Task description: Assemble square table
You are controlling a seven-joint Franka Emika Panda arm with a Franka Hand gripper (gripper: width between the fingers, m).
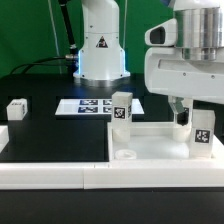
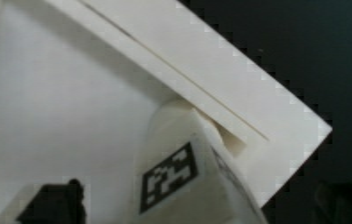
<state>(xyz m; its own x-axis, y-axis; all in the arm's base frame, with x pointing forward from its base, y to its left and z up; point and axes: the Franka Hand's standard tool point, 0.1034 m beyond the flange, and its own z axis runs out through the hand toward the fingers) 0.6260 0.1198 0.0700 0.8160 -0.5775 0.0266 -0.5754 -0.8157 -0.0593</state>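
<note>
The square table's white slab (image 1: 150, 140) lies flat against the front wall, and the wrist view shows its raised rim (image 2: 208, 85). One tagged leg (image 1: 203, 128) stands upright on the slab's corner at the exterior view's right. My gripper (image 1: 191, 117) is open around it. In the wrist view that leg (image 2: 187, 172) rises between the jaws, and a dark finger (image 2: 56, 201) stands clear of its side. A second leg (image 1: 122, 108) stands at the slab's rear corner on the exterior view's left. A third leg (image 1: 17, 109) lies loose on the black table.
The marker board (image 1: 90, 105) lies flat behind the slab. The robot's base (image 1: 100, 50) stands at the back. A long low white border wall (image 1: 50, 172) runs along the front. An empty round socket (image 1: 125, 155) shows at the slab's front corner.
</note>
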